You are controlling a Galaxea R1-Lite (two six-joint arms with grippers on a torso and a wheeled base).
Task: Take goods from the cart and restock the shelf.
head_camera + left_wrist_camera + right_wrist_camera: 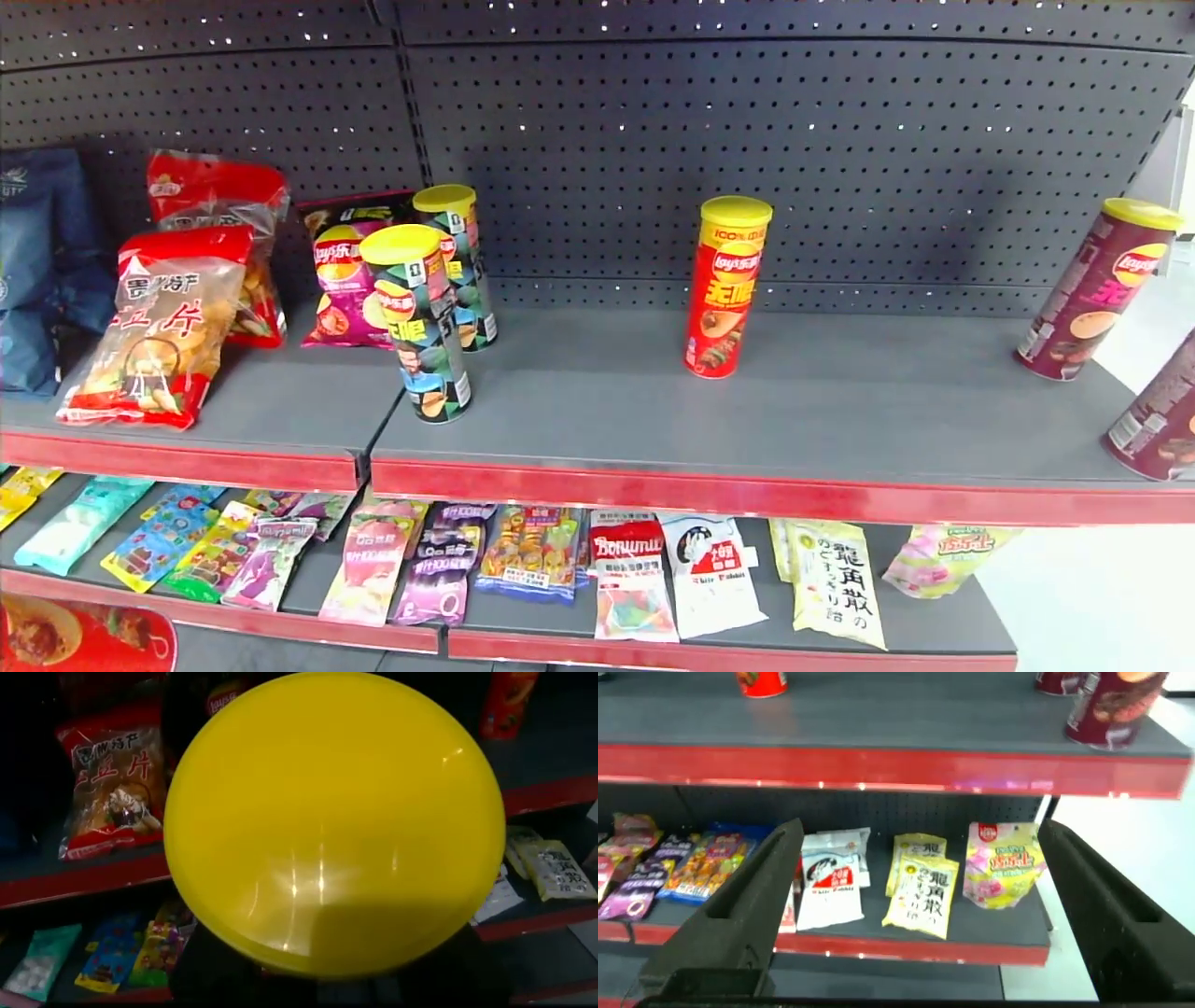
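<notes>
A round yellow lid (pixel 332 821) of a chip can sits right in front of the left wrist camera, held up before the shelves by my left gripper, whose fingers are hidden behind it. My right gripper (pixel 920 831) is open with nothing between its dark fingers (pixel 738 905), level with the lower shelf. On the upper shelf (pixel 653 411) stand a red chip can (pixel 726 285), two dark patterned cans (pixel 417 322) at the left and two maroon cans (pixel 1094 287) at the right end.
Red snack bags (pixel 154 327) and a purple chip bag (pixel 341 271) stand at the upper shelf's left. Bare shelf lies on both sides of the red can. The lower shelf (pixel 728 653) holds several flat sachets and packets, including a yellow one (pixel 924 891).
</notes>
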